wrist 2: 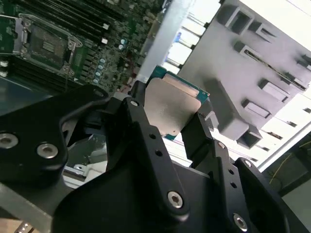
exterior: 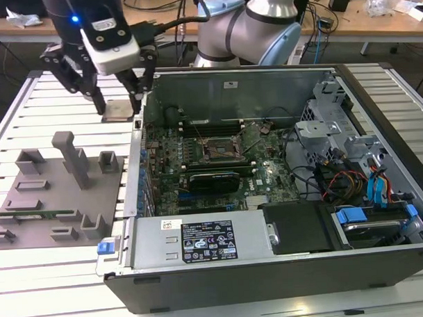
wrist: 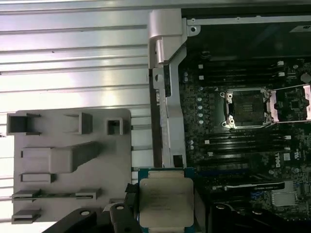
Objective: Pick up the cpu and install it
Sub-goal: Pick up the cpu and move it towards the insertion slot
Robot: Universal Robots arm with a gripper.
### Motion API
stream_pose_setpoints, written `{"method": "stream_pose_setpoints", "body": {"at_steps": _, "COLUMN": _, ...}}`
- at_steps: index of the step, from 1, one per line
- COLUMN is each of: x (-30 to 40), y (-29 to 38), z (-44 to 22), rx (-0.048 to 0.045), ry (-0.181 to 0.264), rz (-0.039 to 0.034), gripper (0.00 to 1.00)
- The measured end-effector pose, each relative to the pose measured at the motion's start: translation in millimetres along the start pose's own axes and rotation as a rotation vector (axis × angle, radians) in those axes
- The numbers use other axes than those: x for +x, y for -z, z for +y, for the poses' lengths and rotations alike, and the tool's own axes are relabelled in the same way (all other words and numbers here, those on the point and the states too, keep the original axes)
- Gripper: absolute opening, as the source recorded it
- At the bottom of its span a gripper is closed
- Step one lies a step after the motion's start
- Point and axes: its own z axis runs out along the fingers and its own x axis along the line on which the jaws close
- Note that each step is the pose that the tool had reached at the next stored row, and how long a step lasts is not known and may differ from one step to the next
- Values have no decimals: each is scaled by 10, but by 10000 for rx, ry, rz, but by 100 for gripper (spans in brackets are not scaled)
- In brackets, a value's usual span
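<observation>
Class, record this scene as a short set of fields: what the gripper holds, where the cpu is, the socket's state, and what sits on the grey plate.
gripper: shut on the cpu
cpu: held outside the computer case, close to its side wall, off the grey plate
socket: open and empty
grey plate: on the slatted table, with a memory stick in a slot
status: cpu picked up, not installed

your gripper (wrist 2: 171, 116) clamps the cpu (wrist 2: 167, 99) by two opposite edges, its silvery top facing the camera. beyond it lie the motherboard's open socket (wrist 2: 44, 46) and the grey fixture plate (wrist 2: 252, 58).
</observation>
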Motion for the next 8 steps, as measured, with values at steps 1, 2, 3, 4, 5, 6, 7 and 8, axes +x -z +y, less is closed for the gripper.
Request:
{"method": "stream_pose_setpoints", "body": {"at_steps": 1, "x": -98, "y": -3, "z": 5, "rx": -1, "ry": 2, "rz": 2, "gripper": 54}}
{"method": "stream_pose_setpoints", "body": {"at_steps": 2, "x": -161, "y": -4, "z": 9, "rx": 0, "ry": 0, "rz": 3, "gripper": 54}}
{"method": "stream_pose_setpoints", "body": {"at_steps": 3, "x": -209, "y": -5, "z": 11, "rx": 0, "ry": -1, "rz": 4, "gripper": 54}}
{"method": "stream_pose_setpoints", "body": {"at_steps": 4, "x": -301, "y": -8, "z": 15, "rx": -1, "ry": 2, "rz": 5, "gripper": 54}}
{"method": "stream_pose_setpoints", "body": {"at_steps": 5, "x": -356, "y": -10, "z": 19, "rx": -2, "ry": 0, "rz": 6, "gripper": 54}}
{"method": "stream_pose_setpoints", "body": {"at_steps": 6, "x": -404, "y": -11, "z": 21, "rx": -2, "ry": 0, "rz": 6, "gripper": 54}}
{"method": "stream_pose_setpoints", "body": {"at_steps": 7, "x": -467, "y": -13, "z": 24, "rx": -2, "ry": 2, "rz": 7, "gripper": 54}}
{"method": "stream_pose_setpoints", "body": {"at_steps": 8, "x": -510, "y": -14, "z": 26, "rx": -2, "ry": 0, "rz": 8, "gripper": 54}}
